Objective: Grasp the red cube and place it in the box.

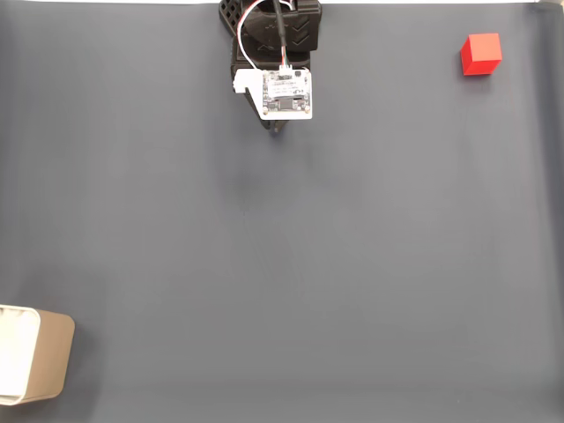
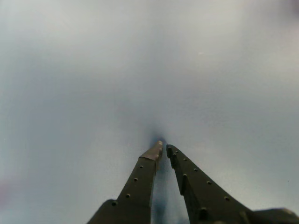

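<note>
Looking down in the fixed view, the black arm [image 1: 271, 40] sits folded at the top centre edge, a white circuit board [image 1: 287, 93] with red, white and black wires on top of it, the gripper [image 1: 278, 129] tip just poking out below the board and pointing at the mat; in the wrist view the gripper [image 2: 162, 149] comes in from the bottom edge, two dark tapered fingers [image 2: 140, 179] with rows of small holes, jaws nearly closed with only a thin gap at the tips, holding nothing, tips close above the surface with a soft shadow under them; red cube [image 1: 481, 54] matte, plain faces, sits far top right in the fixed view, well apart from the arm; the box [image 1: 33, 354] is at bottom left, cut off by the left edge, beige outer wall with rounded corners, white inside, well apart from both cube and arm; surface is a smooth dark grey mat [image 1: 291, 264], flat, faint vertical creases, a thin white strip along the top edge
</note>
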`<state>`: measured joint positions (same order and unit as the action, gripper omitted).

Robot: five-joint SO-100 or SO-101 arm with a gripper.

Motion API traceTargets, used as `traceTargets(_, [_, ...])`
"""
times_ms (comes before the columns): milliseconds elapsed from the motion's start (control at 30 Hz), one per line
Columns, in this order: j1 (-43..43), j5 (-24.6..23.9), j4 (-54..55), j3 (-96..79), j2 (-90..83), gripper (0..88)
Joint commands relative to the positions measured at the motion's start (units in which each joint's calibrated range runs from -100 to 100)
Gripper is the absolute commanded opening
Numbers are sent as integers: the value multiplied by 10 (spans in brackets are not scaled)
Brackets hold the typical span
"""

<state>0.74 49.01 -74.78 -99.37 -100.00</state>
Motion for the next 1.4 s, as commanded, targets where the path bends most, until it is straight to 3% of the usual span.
traceTargets(0, [-1,2,-11,-5,1,0])
traceTargets(733, [1,7,-10,-5,1,0])
traceTargets(1367, [-6,-4,217,29,50,0])
